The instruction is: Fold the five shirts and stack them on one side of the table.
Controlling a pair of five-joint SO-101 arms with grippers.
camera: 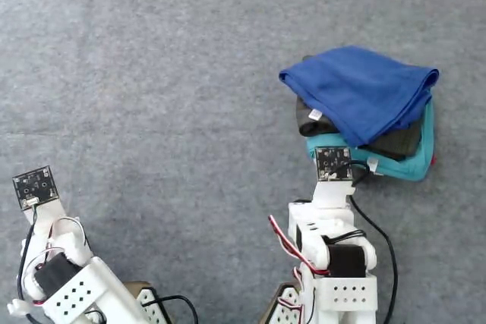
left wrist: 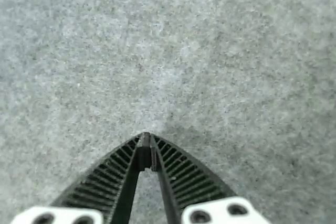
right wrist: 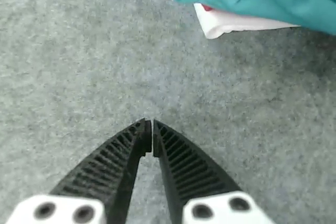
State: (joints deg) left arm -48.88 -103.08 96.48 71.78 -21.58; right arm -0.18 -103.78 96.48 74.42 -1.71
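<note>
Nearest the viewer, the left gripper (left wrist: 146, 139) and right gripper (right wrist: 152, 125) point, pinched closed and empty, at grey felt (camera: 152, 73); just beyond the right one, on the felt's right side, the shirt stack (camera: 414, 163) carries a blue shirt (camera: 357, 89) lying folded, crookedly, on top.

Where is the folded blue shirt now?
In the high view, the folded blue shirt lies topmost on the right side of the table, over a dark grey shirt and a teal shirt.
</note>
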